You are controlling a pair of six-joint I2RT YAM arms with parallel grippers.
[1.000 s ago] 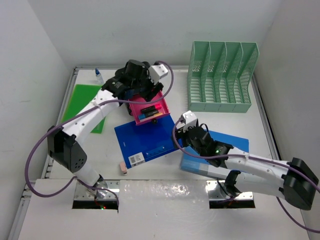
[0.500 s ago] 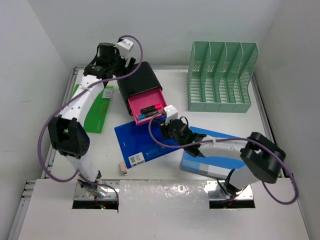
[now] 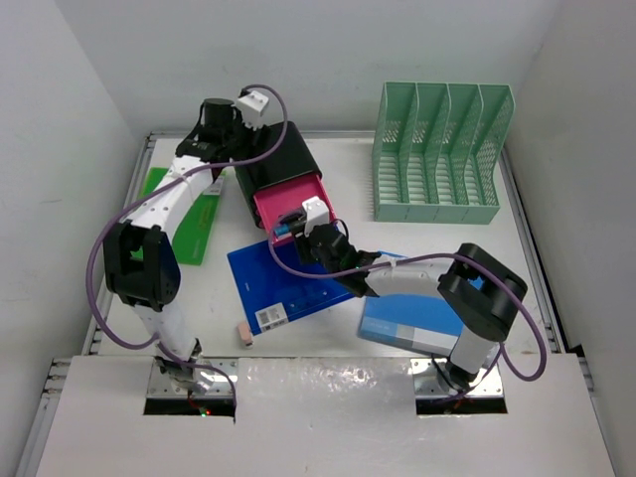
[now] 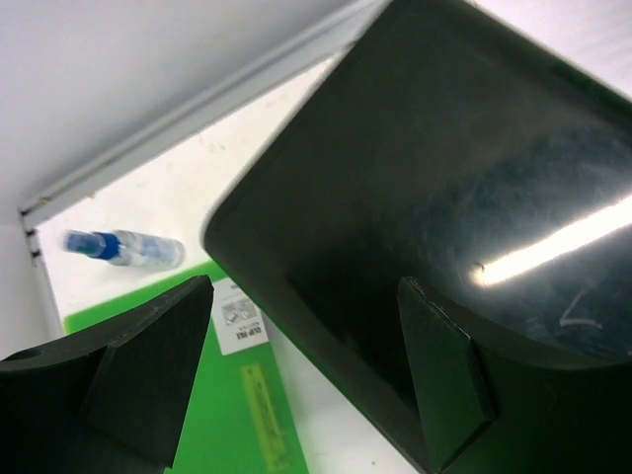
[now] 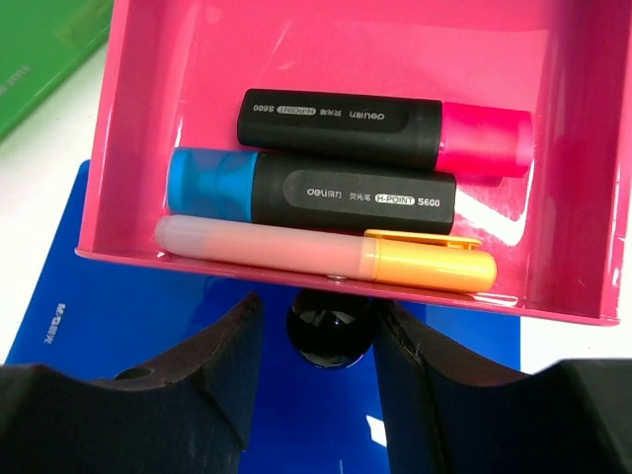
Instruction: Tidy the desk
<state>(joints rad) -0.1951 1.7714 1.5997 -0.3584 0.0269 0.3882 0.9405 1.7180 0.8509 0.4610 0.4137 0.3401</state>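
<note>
The white desk (image 3: 517, 248) holds a black drawer box (image 3: 281, 159) with its pink drawer (image 3: 290, 204) partly out. In the right wrist view the drawer (image 5: 148, 109) holds a pink-capped marker (image 5: 385, 123), a blue-capped marker (image 5: 306, 193) and an orange marker (image 5: 326, 257). My right gripper (image 3: 301, 231) is open at the drawer front. Its fingers stand either side of the black knob (image 5: 331, 331), with a gap on the left side. My left gripper (image 3: 234, 149) is open at the box's back left corner (image 4: 415, 197), which it straddles.
A blue folder (image 3: 283, 283) lies under the drawer front, with a light blue book (image 3: 417, 328) to its right. A green folder (image 3: 194, 224) lies at the left. A small spray bottle (image 4: 123, 247) lies near the back rim. A green file rack (image 3: 437, 154) stands at the back right. An eraser (image 3: 242, 334) lies near the front.
My left gripper left the drawer and swung to the box's back left corner. My right gripper moved left and toward the back to the drawer knob. The drawer sticks out about as far as before.
</note>
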